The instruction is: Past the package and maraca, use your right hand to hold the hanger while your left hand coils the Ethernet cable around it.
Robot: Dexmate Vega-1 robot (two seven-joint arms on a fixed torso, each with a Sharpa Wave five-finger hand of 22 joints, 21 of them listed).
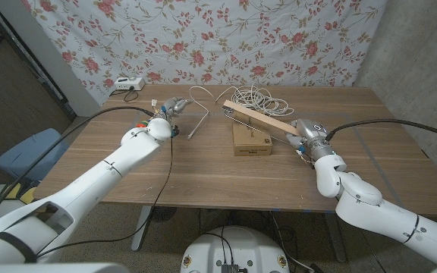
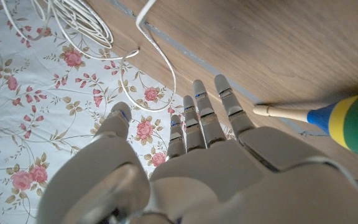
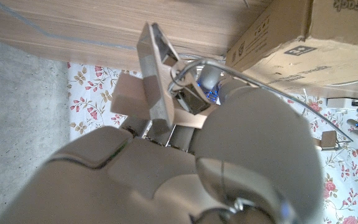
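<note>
Hands wait at either end of the job. On the left, your left hand (image 1: 174, 107) hovers with fingers spread and empty, beside the maraca (image 2: 347, 122). The cable's (image 1: 256, 97) loose end curves just ahead of it, and the white coil lies farther right, at the table's (image 1: 203, 178) far edge. Above the package (image 1: 252, 139), the hanger's (image 1: 258, 117) wooden bar slants from the coil down to your right hand (image 1: 307, 135), which grips its near end. Your left hand is nearer the cable.

Looks like a makeshift lab: wooden table (image 1: 203, 171) against a floral sheet backdrop (image 1: 203, 38), bare concrete wall (image 1: 423, 45) beside it.
</note>
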